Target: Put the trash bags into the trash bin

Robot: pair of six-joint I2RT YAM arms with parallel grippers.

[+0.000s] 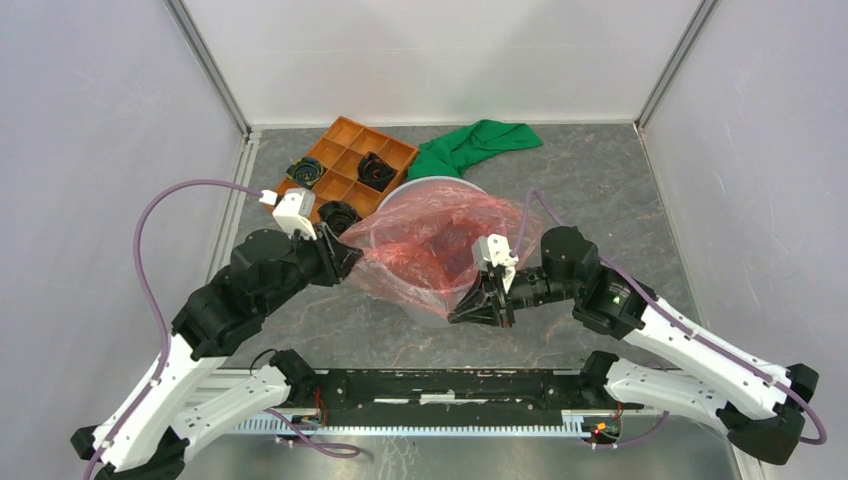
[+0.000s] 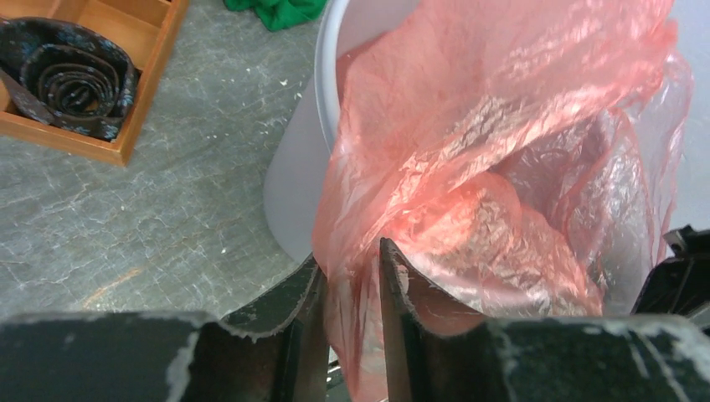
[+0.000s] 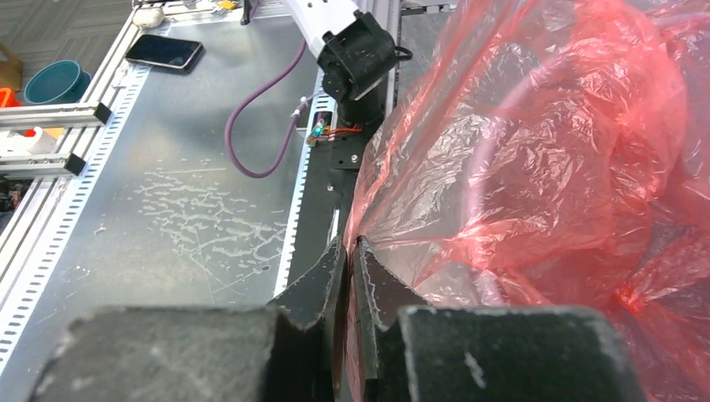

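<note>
The translucent red-pink trash bag (image 1: 440, 245) is spread as a large loose sack over the round greyish-white trash bin (image 1: 440, 185) in the middle of the table. My left gripper (image 1: 352, 256) is part open around the bag's left edge; in the left wrist view the film (image 2: 469, 167) runs between the fingers (image 2: 393, 276), with the bin's wall (image 2: 293, 184) just behind. My right gripper (image 1: 470, 312) is shut on the bag's near right edge. In the right wrist view the bag (image 3: 536, 167) bulges to the right of the pinched fingers (image 3: 368, 268).
An orange compartment tray (image 1: 350, 165) with dark rolled items stands behind left of the bin; it also shows in the left wrist view (image 2: 84, 75). A green cloth (image 1: 475, 145) lies behind the bin. Walls enclose the table on three sides.
</note>
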